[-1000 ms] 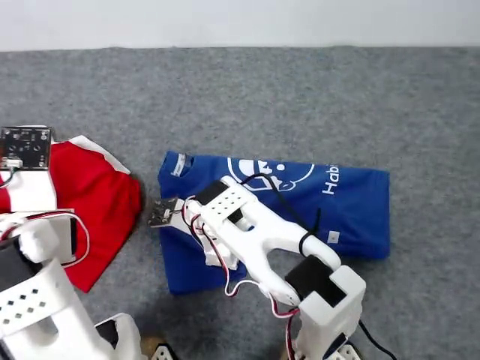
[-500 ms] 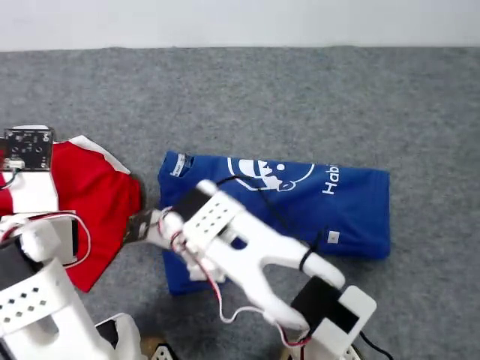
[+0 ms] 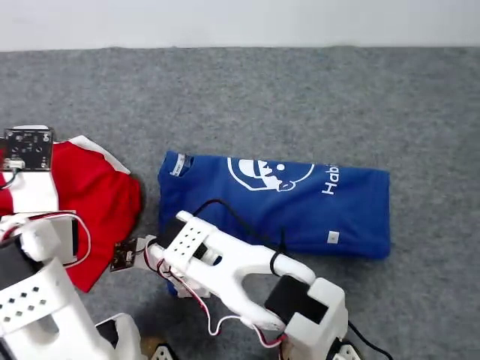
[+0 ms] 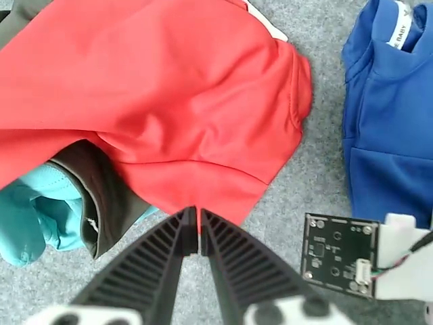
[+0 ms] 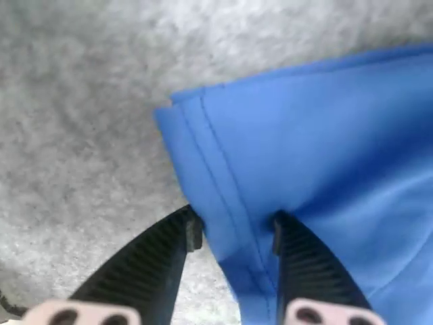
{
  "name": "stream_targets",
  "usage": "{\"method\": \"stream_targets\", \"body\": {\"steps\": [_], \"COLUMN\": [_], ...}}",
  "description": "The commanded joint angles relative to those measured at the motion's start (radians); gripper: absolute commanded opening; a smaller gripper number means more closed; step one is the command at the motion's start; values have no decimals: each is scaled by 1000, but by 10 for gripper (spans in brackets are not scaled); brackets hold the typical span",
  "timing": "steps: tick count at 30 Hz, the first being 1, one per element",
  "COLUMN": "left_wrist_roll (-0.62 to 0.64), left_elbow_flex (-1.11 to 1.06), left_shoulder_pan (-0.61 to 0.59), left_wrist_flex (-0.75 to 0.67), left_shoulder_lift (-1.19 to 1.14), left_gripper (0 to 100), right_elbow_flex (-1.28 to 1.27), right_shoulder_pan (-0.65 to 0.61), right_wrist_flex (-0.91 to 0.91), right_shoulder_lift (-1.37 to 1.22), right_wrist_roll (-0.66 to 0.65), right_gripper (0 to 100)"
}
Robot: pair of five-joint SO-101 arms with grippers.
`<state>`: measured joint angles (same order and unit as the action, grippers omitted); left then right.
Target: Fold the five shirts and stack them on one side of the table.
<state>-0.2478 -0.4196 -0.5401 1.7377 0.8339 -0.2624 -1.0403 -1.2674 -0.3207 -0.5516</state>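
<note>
My right hand [image 5: 233,233], half-open, straddles blue shirt [image 3: 337,210] lower-left hem for folding grip; left hand [image 4: 198,230] closed, empty.

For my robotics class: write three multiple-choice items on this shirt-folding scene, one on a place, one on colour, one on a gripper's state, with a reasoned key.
1. Relative to the blue shirt, the red shirt lies:
A) on top of it
B) beside it, on the left arm's side
C) beyond it, farther from the arms

2. Garments peeking from under the red shirt are:
A) yellow and white
B) teal and dark
C) pink and green

3. The right gripper is:
A) shut on the red shirt
B) shut on nothing
C) open astride the blue shirt's hem

Key: 1 B, bare table shows between them; 2 B, a teal garment and a dark garment stick out beneath it; 3 C, the hem runs between parted fingers.
</note>
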Motion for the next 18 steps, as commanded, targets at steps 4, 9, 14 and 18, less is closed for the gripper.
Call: {"method": "stream_targets", "body": {"steps": [4,9,14,18], "left_wrist_roll": [5,5,5,5], "left_elbow_flex": [4,4,4,4], "left_shoulder_pan": [-2,-2,-2,-2], "left_wrist_flex": [2,0,0,0], "left_shoulder_lift": [17,17,17,17], "left_gripper": [14,14,14,14], "right_elbow_flex": [37,58,209,385], "right_shoulder_pan": [28,73,137,194], "right_wrist_flex": [31,21,-102,-199], "right_shoulder_lift": [-62,-61,-59,-61], "right_wrist_roll": [3,5,5,2], "right_gripper": [9,10,10,10]}}
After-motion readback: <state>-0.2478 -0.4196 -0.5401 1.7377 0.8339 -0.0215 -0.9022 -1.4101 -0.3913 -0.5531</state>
